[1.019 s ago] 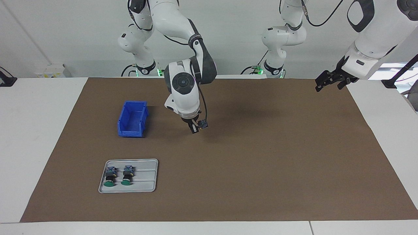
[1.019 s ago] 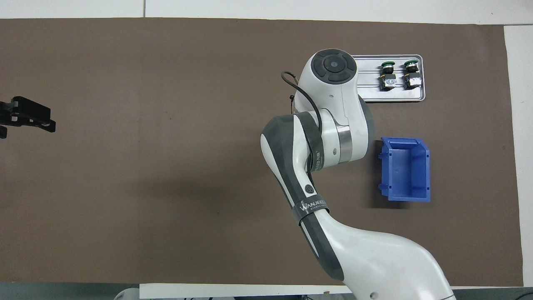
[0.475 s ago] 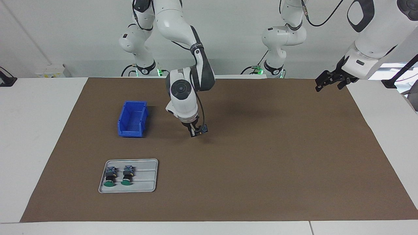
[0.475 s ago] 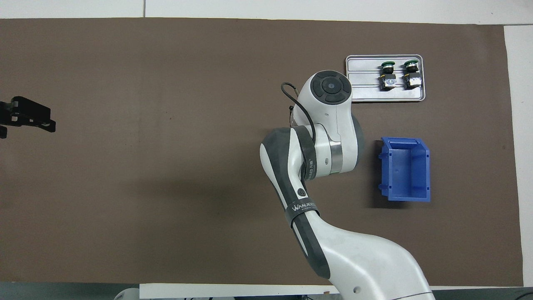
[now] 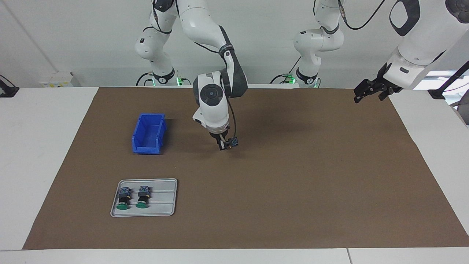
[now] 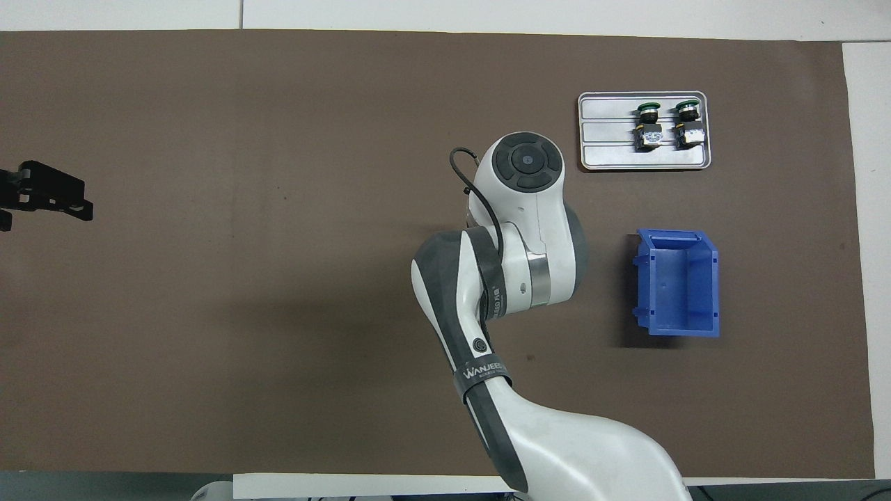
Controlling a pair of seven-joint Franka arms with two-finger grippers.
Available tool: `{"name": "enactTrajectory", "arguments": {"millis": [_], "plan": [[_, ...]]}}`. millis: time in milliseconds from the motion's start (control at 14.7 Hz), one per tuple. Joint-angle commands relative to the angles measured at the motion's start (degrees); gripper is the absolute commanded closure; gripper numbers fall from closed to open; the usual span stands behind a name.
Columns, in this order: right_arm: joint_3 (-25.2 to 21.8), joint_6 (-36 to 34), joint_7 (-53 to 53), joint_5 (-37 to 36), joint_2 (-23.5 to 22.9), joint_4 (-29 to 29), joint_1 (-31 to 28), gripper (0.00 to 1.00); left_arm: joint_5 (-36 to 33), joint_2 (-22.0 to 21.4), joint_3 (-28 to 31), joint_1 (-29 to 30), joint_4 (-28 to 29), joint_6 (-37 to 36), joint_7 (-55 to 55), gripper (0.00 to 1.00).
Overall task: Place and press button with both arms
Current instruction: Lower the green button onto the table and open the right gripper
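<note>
A: How far along is the job, as it stands from here?

B: Partway through the placing, I judge. The right gripper [image 5: 222, 146] is closed on one push-button switch [image 5: 231, 142], whose blue-grey terminal block sticks out to one side. It hangs low over the brown mat [image 5: 293, 176], near the middle of the worktop [image 5: 36, 146] and beside the blue bin [image 5: 148, 134] on the side toward the left arm's end. Whether the switch touches the mat I cannot tell.

A: And from above?

B: In the overhead view the right arm's wrist [image 6: 525, 209] covers both gripper and switch, so nothing more is learned there.

A: What of the others?

B: Two identical switches [image 5: 132, 198] lie side by side in the grey tray [image 5: 165, 198], green caps pointing away from the robots. The tray sits farther from the robots than the bin, at the right arm's end. The bin looks empty.

A: The left arm?

B: It waits. The left gripper [image 5: 370, 90] hangs over the mat's edge at its own end, jaws wide apart and holding nothing.

A: So what remains?

B: By my reading, the carried switch is not yet set down and let go, and the press, presumably the left arm's share, has not begun.
</note>
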State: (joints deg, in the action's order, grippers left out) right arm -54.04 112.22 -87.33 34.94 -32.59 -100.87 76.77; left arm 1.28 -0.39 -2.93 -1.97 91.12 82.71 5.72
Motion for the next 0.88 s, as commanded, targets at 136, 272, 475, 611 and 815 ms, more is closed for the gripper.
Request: {"name": "enactTrajectory", "arguments": {"millis": [136, 272, 475, 611, 815], "plan": [[-2.4, 0.5, -0.8, 2.6, -1.4, -0.7, 2.2, 0.94, 0.5, -1.1, 0.2, 0.0, 1.3, 0.1, 0.2, 0.00], [-2.5, 0.5, -0.8, 3.6, -1.4, -0.7, 2.2, 0.94, 0.5, -1.1, 0.1, 0.0, 1.8, 1.0, 0.1, 0.00], [-2.4, 1.2, -0.6, 3.8, -1.5, -0.9, 2.2, 0.93, 0.5, -1.2, 0.1, -0.3, 2.0, 1.9, -0.4, 0.00], [-2.4, 1.7, -0.6, 3.8, -1.5, -1.6, 2.2, 0.90, 0.5, -1.1, 0.1, -0.4, 1.8, 2.0, -0.4, 0.00], [-2.4, 1.8, -0.5, 3.8, -1.5, -1.7, 2.8, 0.78, 0.5, -1.1, 0.1, -0.4, 1.8, 2.1, -0.1, 0.00]]}}
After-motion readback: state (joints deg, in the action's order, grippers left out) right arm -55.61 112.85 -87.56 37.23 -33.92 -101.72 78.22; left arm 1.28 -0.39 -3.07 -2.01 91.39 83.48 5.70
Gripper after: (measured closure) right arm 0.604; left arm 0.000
